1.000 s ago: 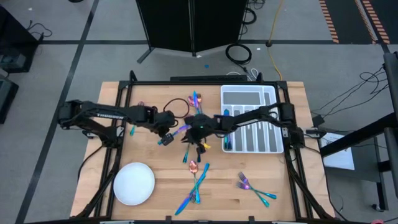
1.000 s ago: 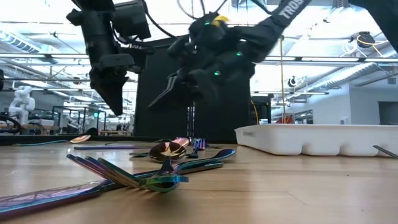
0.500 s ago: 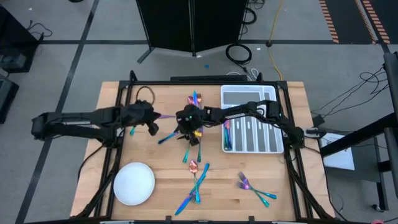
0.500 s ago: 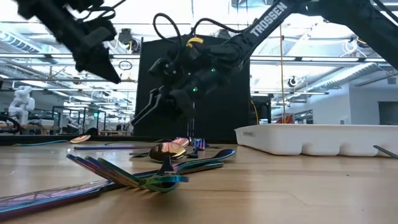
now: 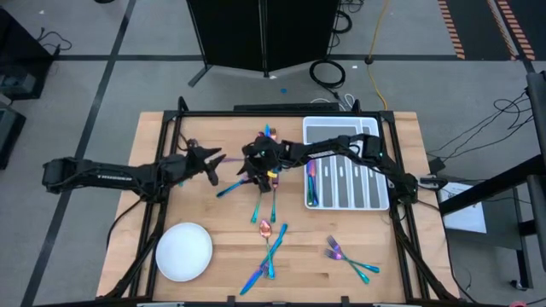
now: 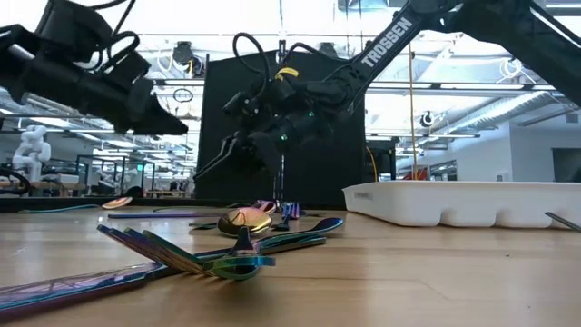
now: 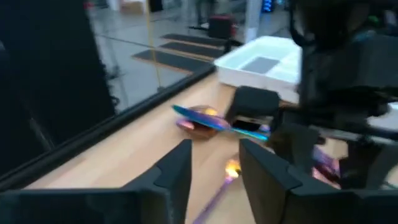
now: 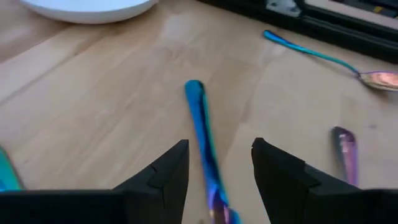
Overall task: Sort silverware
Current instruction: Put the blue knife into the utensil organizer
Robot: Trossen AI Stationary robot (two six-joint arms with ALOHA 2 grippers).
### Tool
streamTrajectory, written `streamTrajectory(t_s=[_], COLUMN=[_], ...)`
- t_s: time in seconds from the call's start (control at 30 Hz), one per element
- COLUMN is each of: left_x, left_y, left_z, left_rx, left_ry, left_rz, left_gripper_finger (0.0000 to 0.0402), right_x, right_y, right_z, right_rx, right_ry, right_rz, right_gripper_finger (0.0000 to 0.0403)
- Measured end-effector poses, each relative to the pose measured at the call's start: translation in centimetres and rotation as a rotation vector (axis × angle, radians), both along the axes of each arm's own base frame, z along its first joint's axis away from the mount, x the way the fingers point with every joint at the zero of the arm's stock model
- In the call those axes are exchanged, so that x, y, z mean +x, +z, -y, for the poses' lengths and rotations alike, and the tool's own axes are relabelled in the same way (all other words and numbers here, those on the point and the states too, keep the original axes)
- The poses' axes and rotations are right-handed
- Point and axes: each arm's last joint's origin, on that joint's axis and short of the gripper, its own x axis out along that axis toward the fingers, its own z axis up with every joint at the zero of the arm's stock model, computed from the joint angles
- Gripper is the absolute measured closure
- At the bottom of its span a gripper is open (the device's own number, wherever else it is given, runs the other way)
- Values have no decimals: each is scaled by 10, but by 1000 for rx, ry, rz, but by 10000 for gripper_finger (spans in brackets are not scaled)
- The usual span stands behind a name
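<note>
Change since earlier: left arm has pulled back toward the desk's left edge; right arm reaches farther left over the middle, lower than a second ago.
High view: right tool (image 5: 253, 167) sits over a blue-handled piece (image 5: 229, 188) lying diagonally just beside it on the left; left tool (image 5: 209, 163) is near, on that piece's far side. Loose silverware (image 5: 271, 247) is spread across the desk (image 5: 375, 247) centre and front; some already lies in the white divided tray (image 5: 341, 175); round plate (image 5: 183, 251) front left.
Low view: both tools hang above the desk, neither touching the pile of silverware in front.
Left wrist view: left tool released, nothing between fingers; blurry, so probably a spoon ahead.
Right wrist view: right tool released, fingers straddling the blue handle, its long axis running straight between them.
Key relation: right arm nearer, handle aligned for a close.
</note>
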Motion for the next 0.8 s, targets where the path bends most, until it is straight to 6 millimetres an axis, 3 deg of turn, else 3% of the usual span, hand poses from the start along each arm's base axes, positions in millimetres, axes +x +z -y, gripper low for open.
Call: streamTrajectory(t_s=[0.1, 0.33, 0.57, 0.8], left_x=[0, -3, -2, -1], left_y=[-3, -23, -23, -23], left_z=[-1, 6, 10, 13], left_rx=[-21, -117, -157, -171], left_ry=[2, -201, -292, -337], left_rz=[2, -57, -39, -43], left_gripper_finger=[248, 244, 244, 244], right_x=[0, 1, 16, 29], right_y=[1, -2, -31, -37], right_z=[3, 0, 1, 3], right_rx=[-4, 10, 41, 32], right_ry=[-6, -2, -17, 8], right_rz=[15, 8, -9, -116], right_gripper_finger=[243, 243, 243, 243])
